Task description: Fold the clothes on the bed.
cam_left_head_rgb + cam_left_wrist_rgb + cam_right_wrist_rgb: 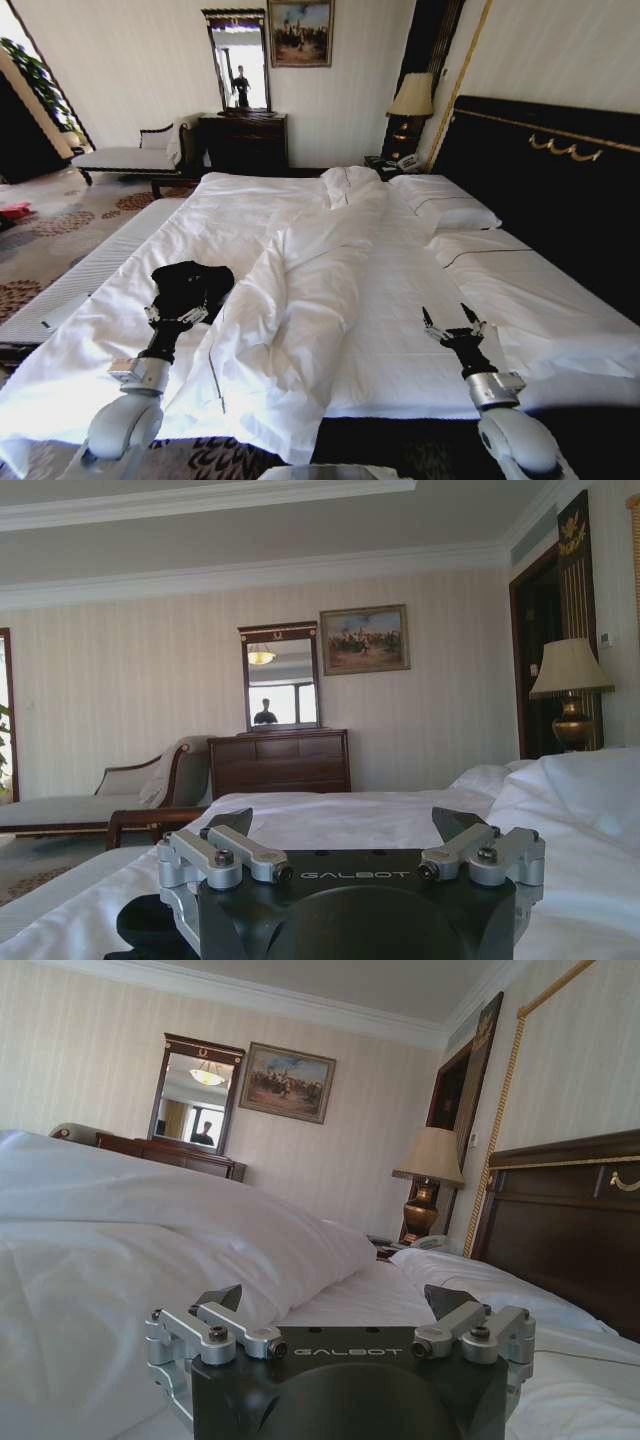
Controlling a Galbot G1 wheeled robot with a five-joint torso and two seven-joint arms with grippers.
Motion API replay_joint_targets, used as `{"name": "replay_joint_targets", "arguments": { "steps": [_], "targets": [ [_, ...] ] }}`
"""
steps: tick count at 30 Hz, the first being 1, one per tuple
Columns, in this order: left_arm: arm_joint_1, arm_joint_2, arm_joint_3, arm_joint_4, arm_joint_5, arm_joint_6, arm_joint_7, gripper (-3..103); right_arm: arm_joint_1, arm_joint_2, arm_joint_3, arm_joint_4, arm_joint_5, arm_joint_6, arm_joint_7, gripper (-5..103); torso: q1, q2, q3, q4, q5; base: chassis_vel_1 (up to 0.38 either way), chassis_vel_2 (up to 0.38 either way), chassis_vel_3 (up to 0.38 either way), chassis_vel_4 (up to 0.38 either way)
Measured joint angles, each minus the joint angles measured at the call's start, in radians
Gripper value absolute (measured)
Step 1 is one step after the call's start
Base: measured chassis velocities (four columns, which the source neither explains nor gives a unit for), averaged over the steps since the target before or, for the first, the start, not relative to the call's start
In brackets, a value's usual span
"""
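Right now the black T-shirt (192, 283) lies bunched on the bed (400, 330), just past the wide-open, empty left claw (178, 316), and, being soft and floppy, looks best pinched by an edge, while the right claw (452, 320) waits open and empty too.

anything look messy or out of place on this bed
Yes. The black T-shirt lies crumpled in a heap near the bed's left edge, just ahead of the open left hand. The white duvet is bunched into a ridge down the middle. The open right hand hovers over flat sheet.
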Motion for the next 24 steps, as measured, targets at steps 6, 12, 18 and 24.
{"name": "replay_joint_targets", "arguments": {
  "steps": [6,12,18,24],
  "targets": [
    [0.002,-0.004,0.003,-0.003,0.001,0.000,0.000,100,-0.003,0.000,0.002,0.002,-0.004,0.000,0.000,99,0.000,0.000,0.000,0.0000,0.0000,0.056,0.148,-0.047,-0.153],
    [0.006,-0.004,0.001,-0.003,0.003,-0.002,0.000,100,-0.003,0.002,0.002,0.007,-0.004,0.000,0.001,99,0.000,0.000,0.000,0.0001,0.0000,0.057,0.165,-0.052,-0.170],
    [0.007,-0.005,-0.002,0.006,0.002,-0.004,0.000,100,-0.004,0.006,0.001,0.008,-0.008,-0.001,0.002,99,0.000,0.000,0.000,0.0001,0.0000,0.084,0.181,-0.080,-0.174],
    [0.004,-0.006,-0.001,0.007,0.002,-0.004,0.000,100,-0.005,0.006,0.001,0.008,-0.010,-0.001,0.003,99,0.000,0.000,0.000,-0.0004,0.0002,0.148,0.180,-0.162,-0.197]
  ]
}}
